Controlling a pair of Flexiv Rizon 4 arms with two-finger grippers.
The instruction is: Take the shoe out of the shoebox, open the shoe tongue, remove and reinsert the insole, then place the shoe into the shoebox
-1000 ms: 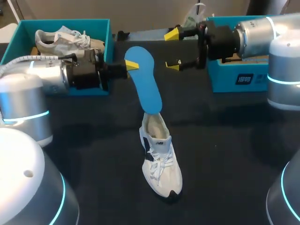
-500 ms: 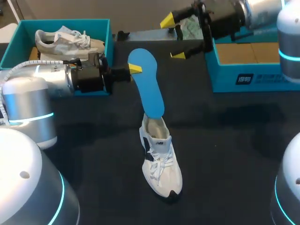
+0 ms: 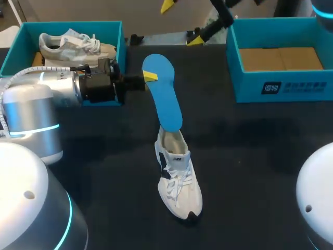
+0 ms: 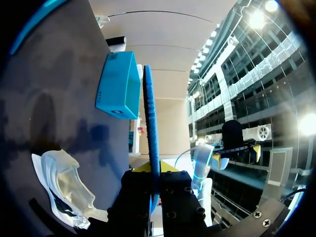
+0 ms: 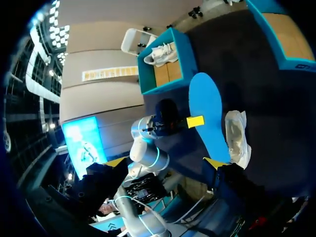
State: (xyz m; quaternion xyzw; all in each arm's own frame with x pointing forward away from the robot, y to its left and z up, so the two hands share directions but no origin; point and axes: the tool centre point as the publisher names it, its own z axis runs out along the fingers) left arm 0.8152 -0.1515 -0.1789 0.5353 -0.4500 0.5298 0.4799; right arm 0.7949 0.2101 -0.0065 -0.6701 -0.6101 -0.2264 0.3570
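Blue insole looks matt and foamy, its edge grainy in the left wrist view. White shoe: soft mesh cloth, woven laces. The surface is dull black, faintly fabric-like. The right-hand teal shoebox reads as smooth card, bare brown inside. Satin silver sheen on the left arm.

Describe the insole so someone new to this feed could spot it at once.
On the black table, find the white shoe lying in the middle, between the two teal shoeboxes. The insole rises from its heel opening, its upper end held between the fingers of the left gripper. It is the only flat, bright blue, foot-shaped sheet; the boxes are teal and walled.
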